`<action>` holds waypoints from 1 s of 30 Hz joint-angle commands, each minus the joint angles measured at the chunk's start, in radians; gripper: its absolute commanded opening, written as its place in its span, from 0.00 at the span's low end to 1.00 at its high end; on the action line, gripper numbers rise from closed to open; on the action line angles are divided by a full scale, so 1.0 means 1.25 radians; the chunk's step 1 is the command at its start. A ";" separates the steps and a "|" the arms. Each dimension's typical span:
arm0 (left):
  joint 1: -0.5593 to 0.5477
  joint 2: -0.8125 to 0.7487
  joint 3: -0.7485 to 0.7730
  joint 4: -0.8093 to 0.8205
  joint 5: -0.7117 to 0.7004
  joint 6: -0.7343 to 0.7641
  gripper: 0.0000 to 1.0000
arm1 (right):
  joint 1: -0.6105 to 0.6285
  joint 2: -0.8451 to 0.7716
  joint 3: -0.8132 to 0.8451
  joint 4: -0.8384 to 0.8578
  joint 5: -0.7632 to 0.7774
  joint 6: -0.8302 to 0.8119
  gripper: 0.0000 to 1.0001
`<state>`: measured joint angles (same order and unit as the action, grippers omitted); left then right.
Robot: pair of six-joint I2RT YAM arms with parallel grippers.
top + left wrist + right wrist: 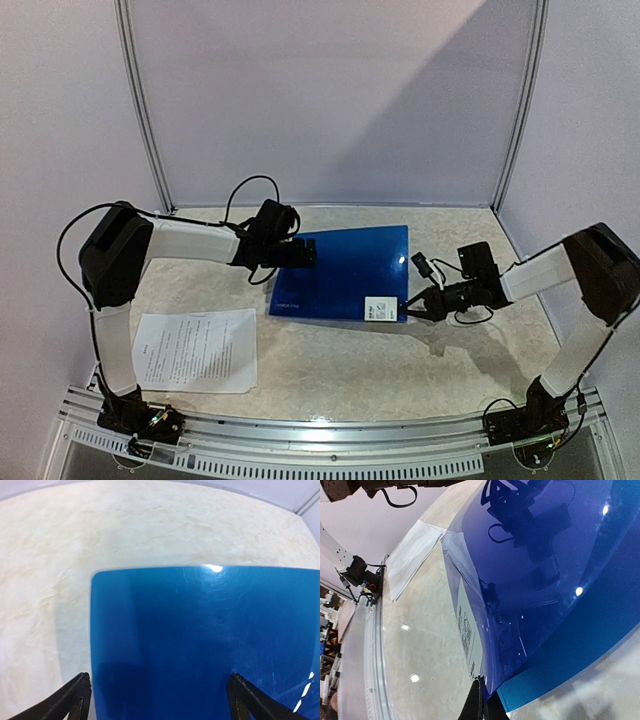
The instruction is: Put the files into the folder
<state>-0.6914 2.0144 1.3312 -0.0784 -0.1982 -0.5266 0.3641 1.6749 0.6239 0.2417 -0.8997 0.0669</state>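
Note:
The blue folder lies mid-table with its white label at the near right corner. The files lie flat on the table at the front left, apart from the folder. My left gripper is open and empty over the folder's left edge; in the left wrist view its fingers straddle the blue cover. My right gripper is shut on the cover's corner by the label; in the right wrist view the cover bows up off the lower leaf.
White walls with metal posts close the back and sides. An aluminium rail runs along the near edge, with both arm bases on it. The files also show in the right wrist view.

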 commanded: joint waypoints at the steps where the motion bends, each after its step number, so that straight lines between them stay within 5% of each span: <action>1: -0.040 0.017 0.053 0.048 0.005 0.016 0.96 | 0.004 -0.171 -0.114 0.055 0.229 -0.047 0.00; 4: -0.059 0.001 0.088 0.074 0.006 0.002 0.96 | 0.003 -0.228 -0.114 -0.010 0.273 -0.024 0.00; 9: -0.081 -0.075 0.156 -0.071 -0.033 -0.072 0.99 | 0.004 -0.271 -0.122 -0.039 0.408 -0.032 0.00; 16: -0.094 -0.193 0.190 -0.217 0.047 -0.223 1.00 | 0.014 -0.315 -0.113 -0.026 0.586 -0.176 0.00; 30: -0.153 -0.260 0.094 -0.077 0.174 -0.495 0.98 | 0.148 -0.386 -0.195 -0.009 0.785 -0.502 0.00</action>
<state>-0.8585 1.6497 1.4414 -0.1978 -0.0505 -1.0275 0.4938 1.2098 0.4244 0.2298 -0.0662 -0.4034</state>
